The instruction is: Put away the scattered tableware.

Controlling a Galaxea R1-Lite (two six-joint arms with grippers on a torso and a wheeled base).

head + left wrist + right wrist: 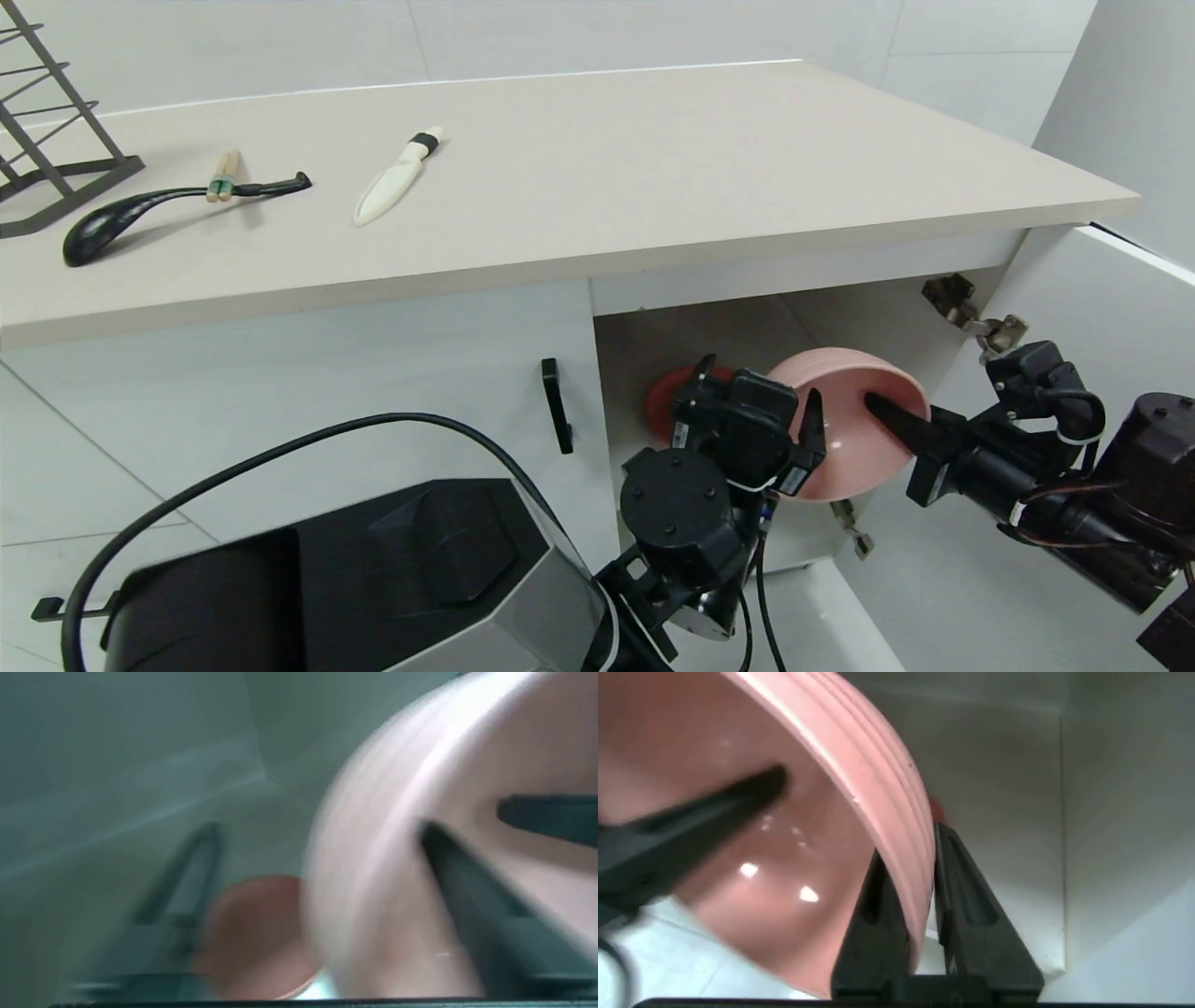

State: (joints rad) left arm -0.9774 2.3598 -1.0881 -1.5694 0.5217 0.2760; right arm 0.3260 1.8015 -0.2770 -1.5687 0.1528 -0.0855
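Right gripper (913, 887) clamped on pink bowl (840, 457) rim, forearm stretched into open cabinet (709, 327), left gripper (758, 399) spread wide close by.

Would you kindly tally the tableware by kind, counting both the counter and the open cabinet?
ladle: 1
pair of chopsticks: 1
knife: 1
pink bowl: 1
red dish: 1
Total: 5

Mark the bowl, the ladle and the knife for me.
bowl (854, 462), head view, inner wall.
ladle (98, 233), head view, scoop.
knife (397, 177), head view, white blade part.
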